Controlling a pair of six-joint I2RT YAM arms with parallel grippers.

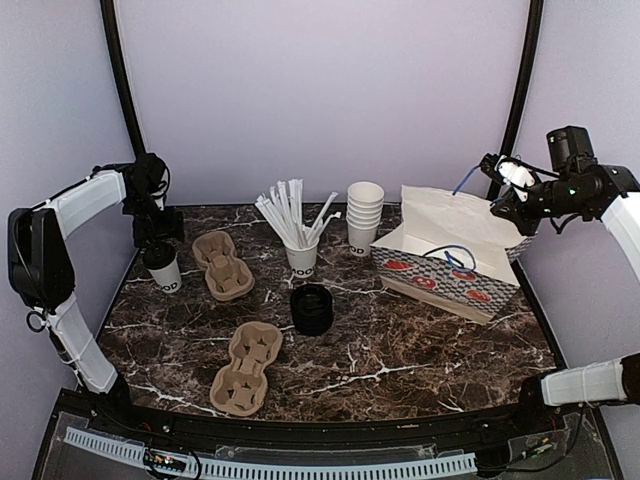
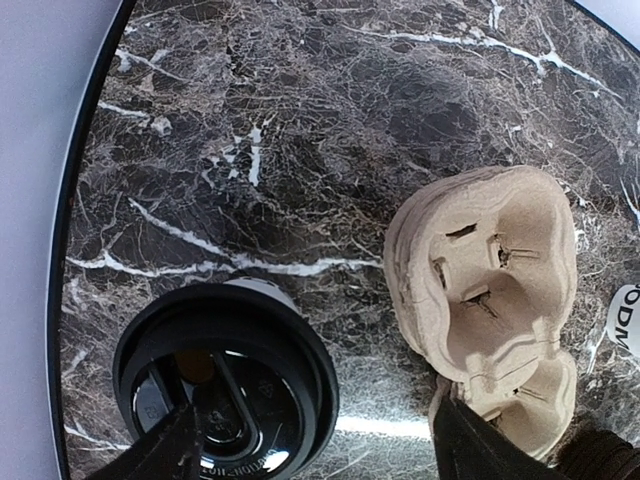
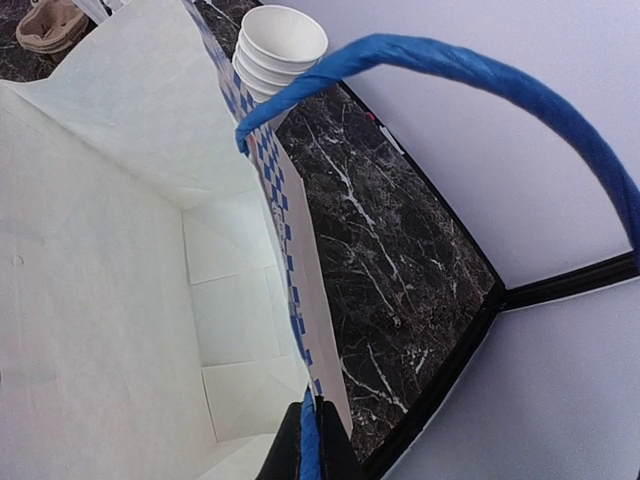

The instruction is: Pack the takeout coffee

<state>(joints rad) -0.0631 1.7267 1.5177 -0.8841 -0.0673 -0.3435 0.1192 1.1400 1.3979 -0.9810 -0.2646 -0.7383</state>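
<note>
Black lid (image 2: 225, 375) hiding cup (image 1: 166, 278), right end effector (image 3: 308, 445) — cropped — pinching handle (image 3: 480, 75)

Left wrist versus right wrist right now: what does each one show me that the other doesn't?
Only left wrist: the takeout coffee seen from above, black lid on, below the open left gripper and nearer one finger than the other. Only right wrist: the bare white inside of the paper bag, its blue handle pinched in the shut right gripper, and a stack of white cups. Both: the marble table and a brown pulp carrier.
</note>
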